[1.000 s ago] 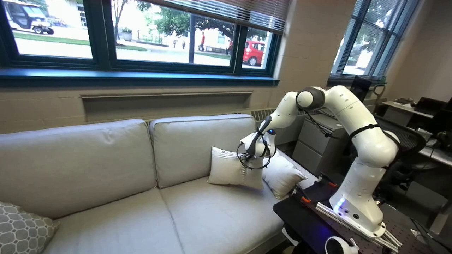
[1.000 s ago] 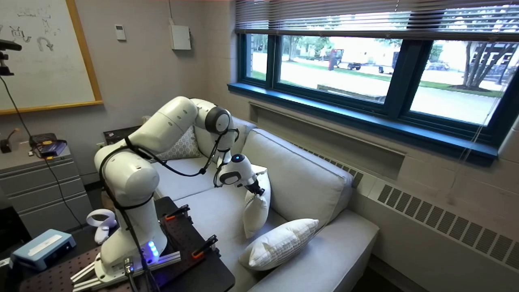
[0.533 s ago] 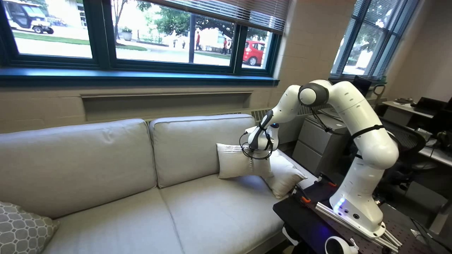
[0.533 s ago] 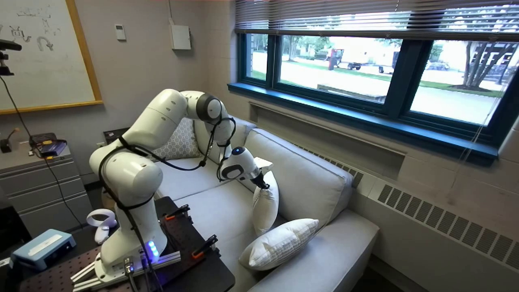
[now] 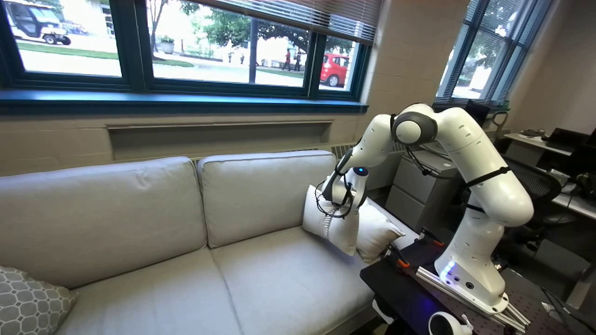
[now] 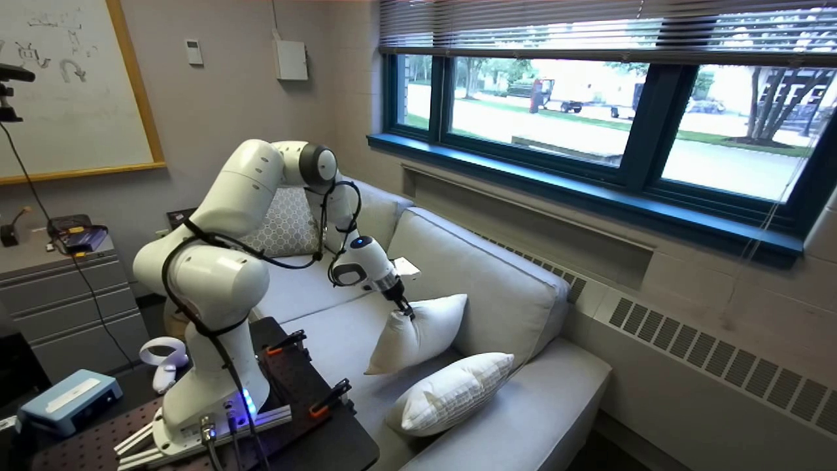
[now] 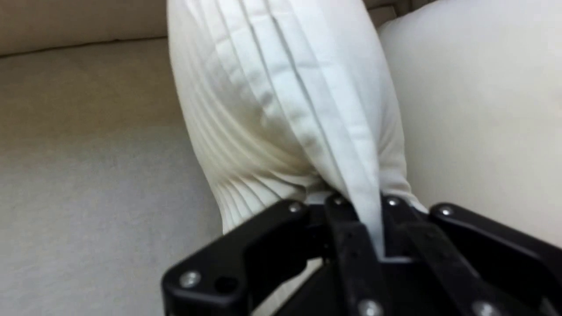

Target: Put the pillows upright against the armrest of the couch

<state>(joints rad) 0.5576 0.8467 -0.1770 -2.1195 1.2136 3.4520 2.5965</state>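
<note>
Pleated cream-white throw pillow (image 6: pixel 422 339) held in the jaws

They pinch its upper edge; whether it rests on the couch (image 5: pixel 279 274) or just above, I cannot tell. Beside it, the second cream-white pillow (image 6: pixel 451 396) leans against the armrest (image 6: pixel 549 399).

A patterned grey pillow (image 5: pixel 29 302) — a red car (image 5: pixel 333 70) outside the window (image 5: pixel 135 51) — 2 clamps (image 6: pixel 332 397).

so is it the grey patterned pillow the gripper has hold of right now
No, the wrist view shows the gripper pinching a fold of a cream-white pillow between its fingers.
</note>
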